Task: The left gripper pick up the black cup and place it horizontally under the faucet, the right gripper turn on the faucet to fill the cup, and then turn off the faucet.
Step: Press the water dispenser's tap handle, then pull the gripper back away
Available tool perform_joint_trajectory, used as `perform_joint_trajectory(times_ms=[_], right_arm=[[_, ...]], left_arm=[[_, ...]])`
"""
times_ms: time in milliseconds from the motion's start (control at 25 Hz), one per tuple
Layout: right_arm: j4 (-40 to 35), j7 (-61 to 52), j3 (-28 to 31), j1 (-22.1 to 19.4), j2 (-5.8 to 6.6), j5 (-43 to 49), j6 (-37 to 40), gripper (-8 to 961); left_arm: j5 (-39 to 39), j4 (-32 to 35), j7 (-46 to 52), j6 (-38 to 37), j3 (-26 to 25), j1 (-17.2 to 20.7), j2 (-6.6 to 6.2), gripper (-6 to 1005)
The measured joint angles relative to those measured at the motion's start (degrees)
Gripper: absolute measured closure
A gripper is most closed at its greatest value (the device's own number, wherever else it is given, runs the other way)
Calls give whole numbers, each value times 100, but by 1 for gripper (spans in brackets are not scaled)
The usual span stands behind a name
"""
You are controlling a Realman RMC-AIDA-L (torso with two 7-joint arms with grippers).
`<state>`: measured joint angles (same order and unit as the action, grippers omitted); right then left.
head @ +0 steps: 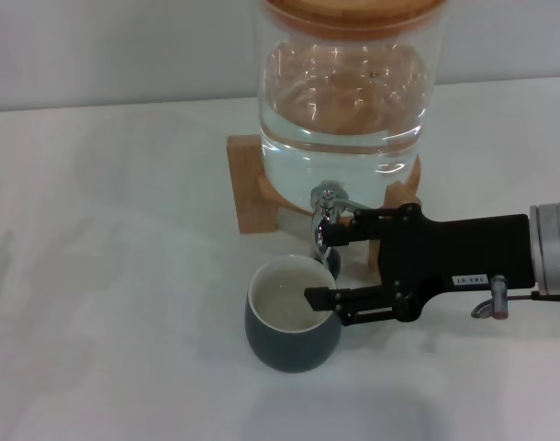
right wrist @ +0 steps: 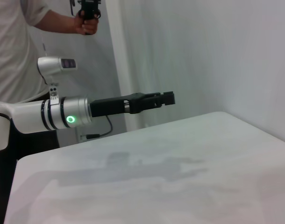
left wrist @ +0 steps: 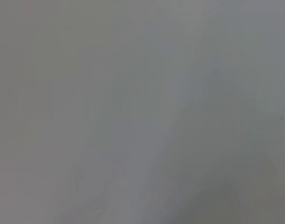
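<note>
The black cup (head: 289, 342) stands upright on the white table, right under the faucet (head: 326, 213) of the clear glass dispenser (head: 346, 92). Its cream inside shows what looks like some water. My right gripper (head: 319, 265) reaches in from the right with its jaws apart. Its upper finger (head: 353, 226) is at the faucet's spout and its lower finger (head: 340, 298) lies over the cup's rim. My left gripper (right wrist: 168, 98) shows only in the right wrist view, held in the air above the table and holding nothing. The left wrist view shows only a blank grey surface.
The dispenser rests on a wooden stand (head: 252, 188) at the back of the table (head: 106, 276). A person (right wrist: 21, 42) stands behind the left arm, holding a black device. A pale wall runs beside the table.
</note>
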<state>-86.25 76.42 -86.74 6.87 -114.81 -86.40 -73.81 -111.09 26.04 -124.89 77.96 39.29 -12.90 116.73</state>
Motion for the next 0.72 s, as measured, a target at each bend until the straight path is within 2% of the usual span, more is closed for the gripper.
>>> perform_joint_trajectory(times_ms=[720], right_arm=[[213, 81, 191, 118, -6, -15, -118, 171]], left_arm=[[-3, 28, 0, -4, 0, -3, 44, 599]])
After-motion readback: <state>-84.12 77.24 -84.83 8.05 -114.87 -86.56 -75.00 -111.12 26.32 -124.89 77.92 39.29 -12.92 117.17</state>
